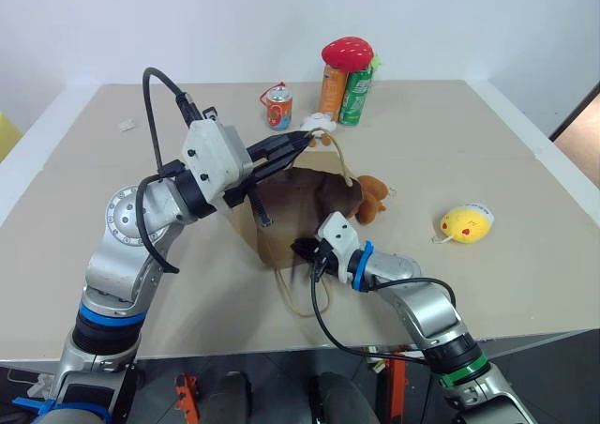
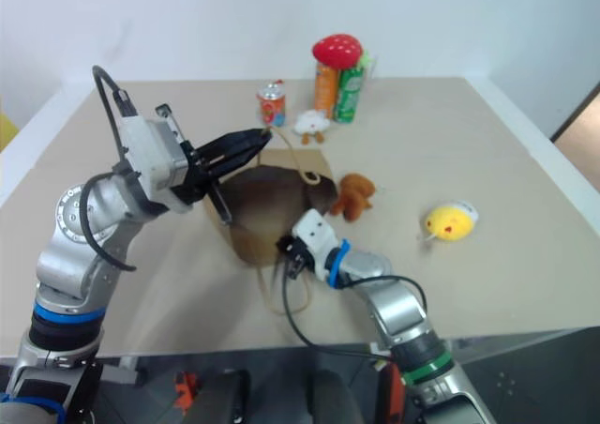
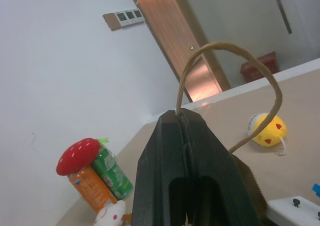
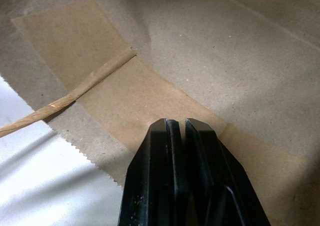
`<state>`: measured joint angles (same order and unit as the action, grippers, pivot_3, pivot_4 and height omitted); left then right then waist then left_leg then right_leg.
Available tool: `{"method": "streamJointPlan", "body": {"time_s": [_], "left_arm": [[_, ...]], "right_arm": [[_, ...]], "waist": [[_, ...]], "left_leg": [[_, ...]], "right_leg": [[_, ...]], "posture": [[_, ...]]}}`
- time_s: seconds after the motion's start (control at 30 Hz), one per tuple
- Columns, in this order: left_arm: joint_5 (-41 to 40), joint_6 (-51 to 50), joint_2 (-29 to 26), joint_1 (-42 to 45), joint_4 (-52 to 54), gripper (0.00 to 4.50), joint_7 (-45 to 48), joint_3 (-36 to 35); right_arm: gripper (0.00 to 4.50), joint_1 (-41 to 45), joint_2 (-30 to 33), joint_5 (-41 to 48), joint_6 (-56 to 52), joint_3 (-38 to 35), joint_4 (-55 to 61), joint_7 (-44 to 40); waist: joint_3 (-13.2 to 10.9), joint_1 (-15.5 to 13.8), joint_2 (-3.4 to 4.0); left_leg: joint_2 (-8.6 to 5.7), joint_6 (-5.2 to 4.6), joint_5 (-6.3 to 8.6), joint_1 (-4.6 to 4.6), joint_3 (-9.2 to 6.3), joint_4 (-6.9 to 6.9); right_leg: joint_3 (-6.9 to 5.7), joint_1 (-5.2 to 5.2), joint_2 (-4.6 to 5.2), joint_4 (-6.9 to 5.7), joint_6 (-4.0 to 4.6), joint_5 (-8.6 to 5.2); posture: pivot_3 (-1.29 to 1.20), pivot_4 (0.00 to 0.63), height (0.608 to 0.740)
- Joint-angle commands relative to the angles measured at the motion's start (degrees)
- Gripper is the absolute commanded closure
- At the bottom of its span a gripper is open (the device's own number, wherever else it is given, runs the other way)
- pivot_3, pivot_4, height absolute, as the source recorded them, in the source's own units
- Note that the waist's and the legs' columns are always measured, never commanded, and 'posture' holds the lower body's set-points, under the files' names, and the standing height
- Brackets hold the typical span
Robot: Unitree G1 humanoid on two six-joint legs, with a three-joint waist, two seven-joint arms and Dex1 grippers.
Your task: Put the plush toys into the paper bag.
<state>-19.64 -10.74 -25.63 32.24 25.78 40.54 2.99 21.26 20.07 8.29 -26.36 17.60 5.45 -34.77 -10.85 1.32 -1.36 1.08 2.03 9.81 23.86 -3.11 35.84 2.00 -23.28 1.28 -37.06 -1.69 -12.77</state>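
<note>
We pinch the bag's (image 1: pixel 300 208) far handle (image 3: pixel 227 76) in our left gripper (image 1: pixel 302 140) and rest our right gripper (image 1: pixel 305 251) inside its near rim, spreading the mouth for the toys.

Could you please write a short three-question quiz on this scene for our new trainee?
1. True or false: the left gripper is shut on a tan cord handle of the brown kraft paper bag.
2. Where is the round yellow plush toy? A in the bag; B on the table; C in the right gripper.
3. What soft toy lies beside the bag's mouth?

Key: 1 true. 2 B. 3 The fuzzy orange-brown plush animal.
</note>
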Motion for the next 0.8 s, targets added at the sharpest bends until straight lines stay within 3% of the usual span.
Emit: {"method": "streamJointPlan", "body": {"time_s": [0.03,0.37,0.8], "left_arm": [[5.0,3.7,0.3,1.9,0.5,4.50,-4.6,-1.8],[6.2,1.5,3.2,2.0,-1.6,4.50,-12.2,-5.5],[4.8,-1.1,3.2,-2.1,-0.8,4.50,-10.9,-2.8]], "right_arm": [[4.00,0.5,0.2,-1.3,-0.4,-1.0,-2.4,0.5],[4.00,-0.1,0.6,-1.4,-0.6,-0.9,-1.8,0.2],[4.00,0.8,0.8,-0.5,0.3,-2.2,-1.7,-0.5]], "waist": [[0.0,0.0,0.00],[0.0,0.0,0.00],[0.0,0.0,0.00]], "left_leg": [[0.00,0.00,0.00,0.00,0.00,0.00],[0.00,-0.02,-0.02,-0.01,0.03,0.00],[-0.08,-0.01,-0.01,0.00,0.08,-0.02]], "right_leg": [[0.01,0.00,0.00,0.00,0.00,0.00],[0.07,0.00,-0.01,0.00,-0.03,0.01],[0.24,-0.01,-0.01,0.01,-0.03,0.02]], "posture": [[0.00,0.150,0.740],[0.00,0.150,0.740],[0.00,0.150,0.740]]}}
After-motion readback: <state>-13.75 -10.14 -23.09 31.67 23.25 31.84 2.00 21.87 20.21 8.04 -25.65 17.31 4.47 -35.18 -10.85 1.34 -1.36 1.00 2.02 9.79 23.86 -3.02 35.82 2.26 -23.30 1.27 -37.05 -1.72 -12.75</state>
